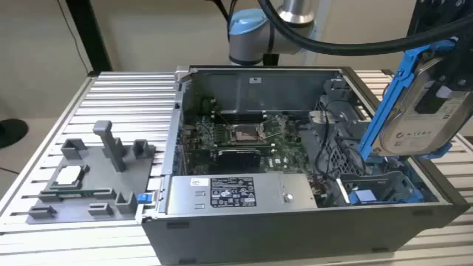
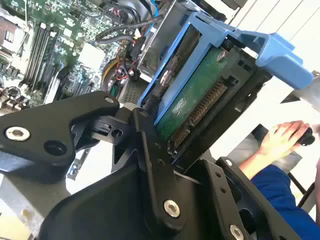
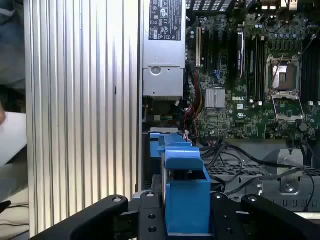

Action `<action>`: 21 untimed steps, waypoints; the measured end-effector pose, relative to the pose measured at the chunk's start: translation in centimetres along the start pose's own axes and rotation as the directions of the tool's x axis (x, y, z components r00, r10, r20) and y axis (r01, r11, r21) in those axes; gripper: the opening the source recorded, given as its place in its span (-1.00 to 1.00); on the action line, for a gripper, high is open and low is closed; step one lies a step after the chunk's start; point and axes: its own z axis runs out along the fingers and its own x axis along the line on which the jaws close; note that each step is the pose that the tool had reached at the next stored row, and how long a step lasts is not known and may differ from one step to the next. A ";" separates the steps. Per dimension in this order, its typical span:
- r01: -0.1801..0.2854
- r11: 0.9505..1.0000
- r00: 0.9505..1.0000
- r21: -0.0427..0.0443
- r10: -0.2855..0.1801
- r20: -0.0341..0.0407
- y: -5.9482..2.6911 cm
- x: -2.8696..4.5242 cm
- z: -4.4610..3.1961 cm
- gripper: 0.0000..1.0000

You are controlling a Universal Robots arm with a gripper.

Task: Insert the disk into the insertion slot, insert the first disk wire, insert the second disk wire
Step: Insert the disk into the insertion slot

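One disk (image 1: 414, 119) clamped in my pincer (image 3: 186, 222), long axis near upright (slightly tilted); slot (image 1: 380, 185) lies below the pincer, under the disk's lower end.

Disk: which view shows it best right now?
Exterior view: the disk shows its labelled silver face and blue frame, tilted above the computer case. The second wrist view shows its green circuit board and connector edge; the first wrist view shows the frame's end clamped between the gripper fingers.
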 end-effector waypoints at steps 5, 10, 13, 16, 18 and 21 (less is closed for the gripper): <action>0.000 1.000 1.000 0.000 0.000 0.000 0.00 0.00 0.00 -1.00; 0.000 1.000 1.000 -0.001 0.000 0.000 -0.01 0.00 0.11 -1.00; 0.000 1.000 1.000 -0.003 0.000 0.000 -0.04 0.00 0.31 -1.00; 0.000 1.000 1.000 -0.007 0.000 0.000 -0.06 0.00 0.61 -1.00; 0.000 1.000 1.000 -0.010 0.000 0.000 -0.09 -0.01 0.85 -1.00; 0.000 1.000 1.000 -0.013 0.000 0.000 -0.11 0.00 1.18 -1.00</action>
